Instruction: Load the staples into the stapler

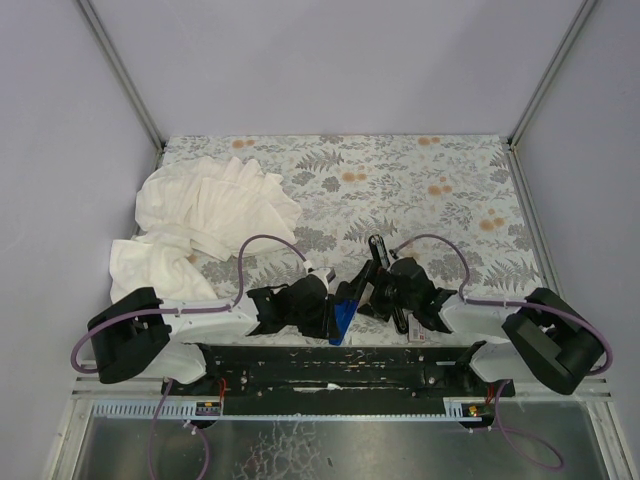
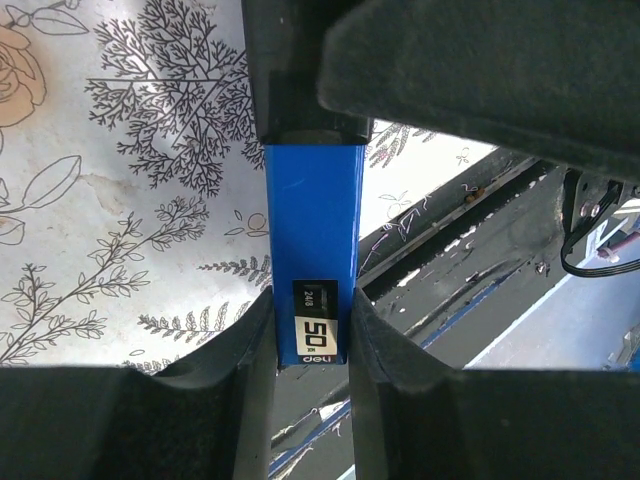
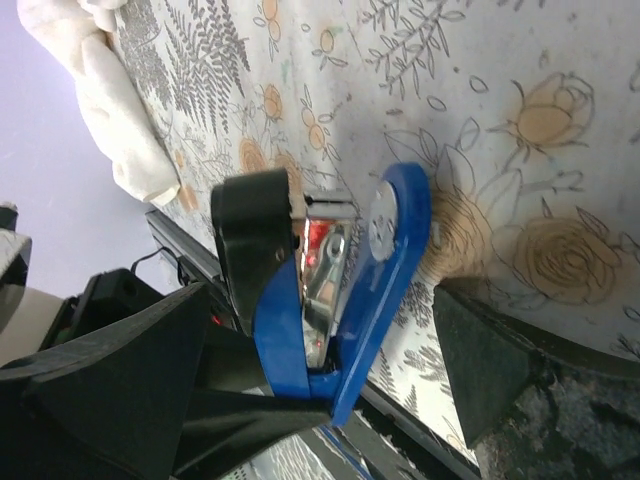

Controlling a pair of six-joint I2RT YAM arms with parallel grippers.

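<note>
Stapler point(image 1: 345, 315): one, blue and black, well apart from the white cloth point(image 1: 200, 225), off to the cloth's right and nearer the arm bases in the top view. In the right wrist view we see it hinged apart in a V, with the black top point(image 3: 250, 230) swung away from the blue base and the metal channel point(image 3: 325, 275) exposed. We cannot tell whether a strip already sits in the channel; there is only glare.

Left fingers point(image 2: 240, 400) pinch the blue body from both sides, right at the label. Right fingers point(image 3: 130, 390) are spread wide and empty, straddling the stapler on the side away from the cloth without touching it.

Risks, as we judge them:
- The grip is on a smooth, narrow body. A push from the right fingers on the top or channel could pivot or slide it in the pinch.
- The top looks sprung; a nudge may snap it shut before anything goes in.
- The right fingers hold no staples. A thin strip cracks or drops easily and is hard to line up with a tilted channel.

Count: one stapler, one cloth, two arms, two pairs of fingers. Staple strips: none we can pick out. One white-and-red speck point(image 1: 418, 337), beyond the stapler from the cloth, may be the box; too small to tell.
</note>
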